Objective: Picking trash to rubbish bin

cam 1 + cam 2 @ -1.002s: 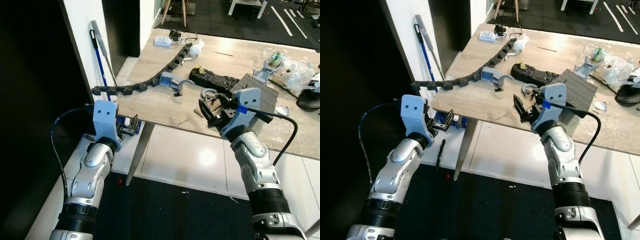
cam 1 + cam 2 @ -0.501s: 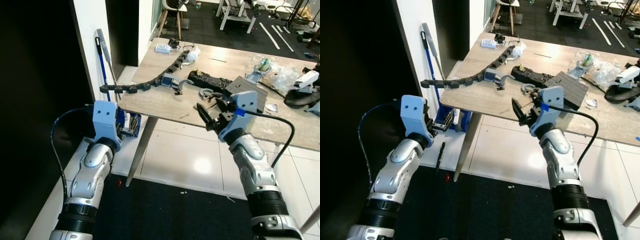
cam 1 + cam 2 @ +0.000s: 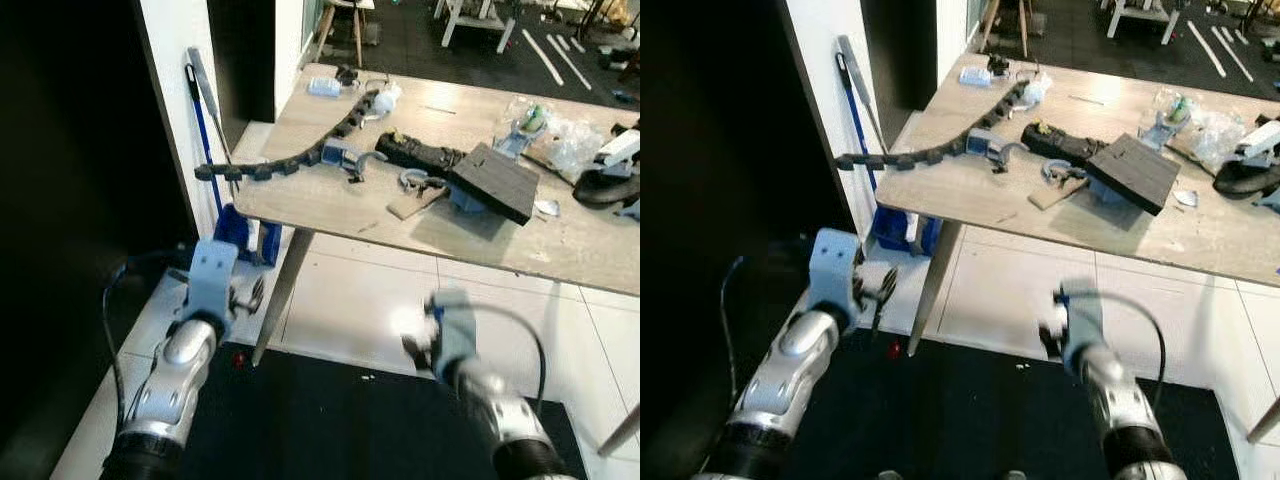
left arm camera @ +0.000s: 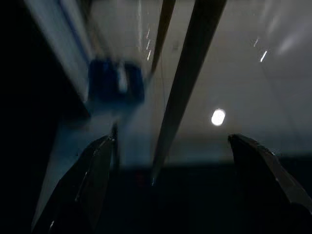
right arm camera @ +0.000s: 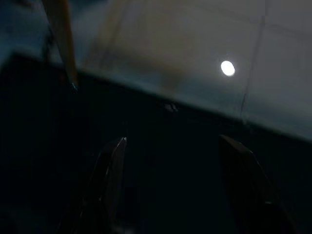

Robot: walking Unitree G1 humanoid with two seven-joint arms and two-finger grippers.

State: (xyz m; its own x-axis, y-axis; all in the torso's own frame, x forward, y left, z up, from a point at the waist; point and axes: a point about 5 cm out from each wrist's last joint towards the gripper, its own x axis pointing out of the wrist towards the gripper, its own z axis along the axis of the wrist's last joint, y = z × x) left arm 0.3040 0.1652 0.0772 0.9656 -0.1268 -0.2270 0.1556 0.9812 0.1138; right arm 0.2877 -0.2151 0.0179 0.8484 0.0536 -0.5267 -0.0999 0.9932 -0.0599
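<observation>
While the robot is standing back from the wooden table (image 3: 330,205), the head views are showing both arms low over the dark mat (image 3: 330,420), blurred. Nothing is being carried; the clutter is lying on the tabletop, so the picking is, I judge, not begun, and I am seeing no rubbish bin. Likeliest trash: a flat wooden scrap (image 3: 415,203) near the front edge, its long axis slanting from the front edge up toward the far right (just beside the dark slab (image 3: 497,182)), and crumpled plastic wrap (image 3: 1225,130) at the far right. A black cable chain (image 3: 285,166) is overhanging the left edge.

Looking along the left gripper (image 4: 173,165), its fingers (image 4: 95,170) are standing wide apart, empty, facing a table leg (image 4: 187,73).

Right gripper (image 5: 173,180): fingers (image 5: 114,170) likewise spread and empty above the mat.
</observation>
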